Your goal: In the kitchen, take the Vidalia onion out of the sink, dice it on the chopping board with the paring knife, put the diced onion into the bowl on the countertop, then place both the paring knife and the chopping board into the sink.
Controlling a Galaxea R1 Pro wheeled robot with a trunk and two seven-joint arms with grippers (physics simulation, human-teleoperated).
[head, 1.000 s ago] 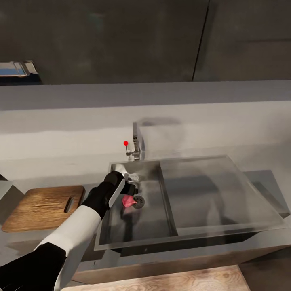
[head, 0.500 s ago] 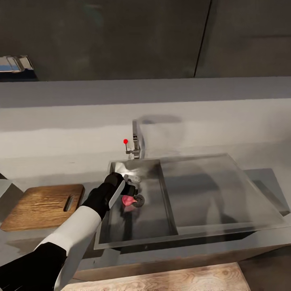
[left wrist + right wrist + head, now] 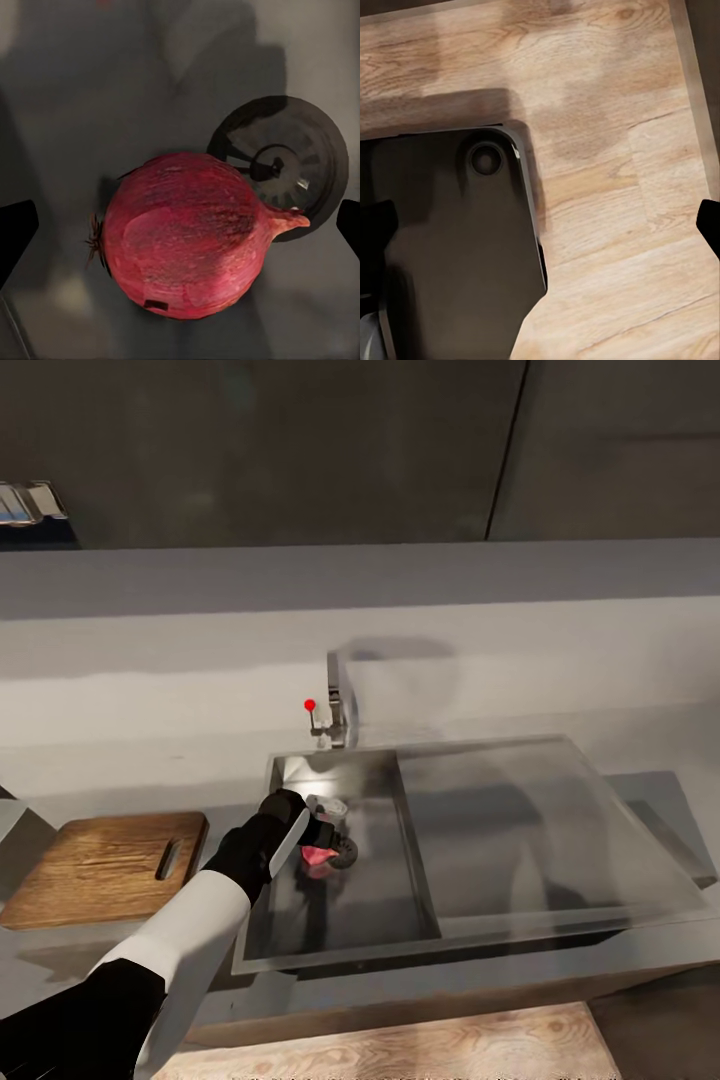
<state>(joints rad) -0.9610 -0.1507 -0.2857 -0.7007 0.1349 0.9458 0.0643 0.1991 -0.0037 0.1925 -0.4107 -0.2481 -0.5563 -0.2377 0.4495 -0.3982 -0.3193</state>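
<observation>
With its fingers spread wide on either side of the onion (image 3: 184, 236), which lay in the sink (image 3: 300, 945) beside the drain (image 3: 281, 165), the left pincer (image 3: 325, 830) held nothing, and the round bulb might roll away if squeezed off-centre.

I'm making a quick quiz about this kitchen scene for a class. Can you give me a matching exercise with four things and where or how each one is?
Things:
1. Vidalia onion
2. chopping board
3. left gripper
4. faucet

Places or states:
A. on the countertop, left of the sink
B. open, fingers either side of the onion
C. at the back edge of the basin, with a red-tipped lever
D. on the basin floor beside the round drain

Pairs: 1-D, 2-A, 3-B, 4-C
</observation>
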